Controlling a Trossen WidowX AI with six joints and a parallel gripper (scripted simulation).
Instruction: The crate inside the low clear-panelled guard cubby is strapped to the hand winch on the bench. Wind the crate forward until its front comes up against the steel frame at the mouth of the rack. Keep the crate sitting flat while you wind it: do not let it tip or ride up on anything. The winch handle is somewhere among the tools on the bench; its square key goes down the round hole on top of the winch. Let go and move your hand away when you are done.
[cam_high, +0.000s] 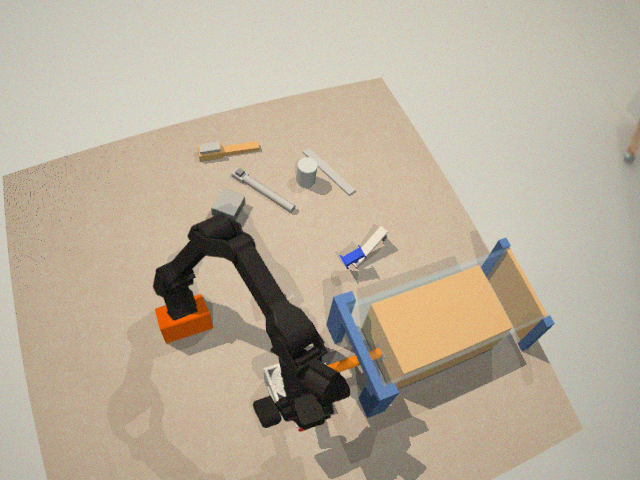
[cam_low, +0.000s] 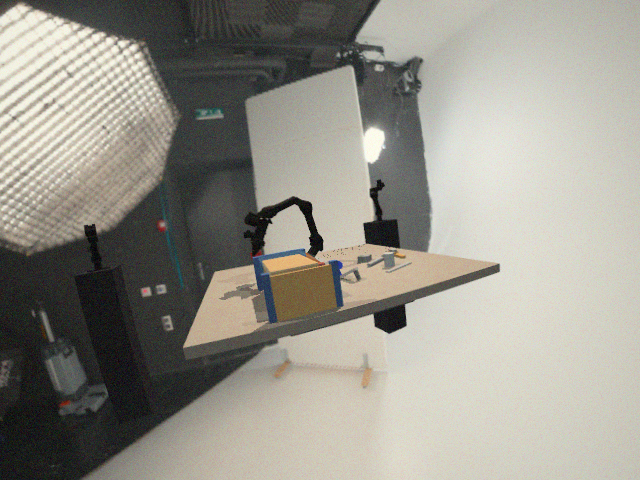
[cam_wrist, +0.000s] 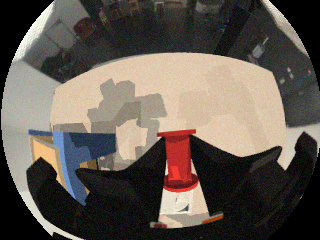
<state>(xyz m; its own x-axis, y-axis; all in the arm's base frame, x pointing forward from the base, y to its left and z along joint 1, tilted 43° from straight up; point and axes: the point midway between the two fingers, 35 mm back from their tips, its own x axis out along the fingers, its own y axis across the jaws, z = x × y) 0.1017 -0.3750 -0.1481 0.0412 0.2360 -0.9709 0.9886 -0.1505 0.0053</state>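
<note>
My gripper (cam_high: 298, 413) (cam_wrist: 176, 139) is shut on the red winch handle (cam_wrist: 178, 156), which stands upright between the fingers. Right under it is the white winch (cam_high: 272, 380) (cam_wrist: 179, 204), mostly hidden by my wrist in the top view. An orange strap (cam_high: 343, 364) runs from the winch through the blue steel frame (cam_high: 355, 338) (cam_low: 264, 289) (cam_wrist: 75, 154) to the tan crate (cam_high: 439, 315) (cam_low: 302, 297). The crate sits flat inside the clear-panelled cubby. Its front is close behind the frame, and a short piece of strap shows between them.
Loose tools lie at the far side of the bench: a grey cube (cam_high: 227, 203), a grey rod tool (cam_high: 263, 191), an orange-handled brush (cam_high: 227, 149), a grey cylinder (cam_high: 306, 171), a flat grey bar (cam_high: 329, 171) and a blue-and-white tool (cam_high: 364, 249). My arm's orange base block (cam_high: 184, 322) is to the left.
</note>
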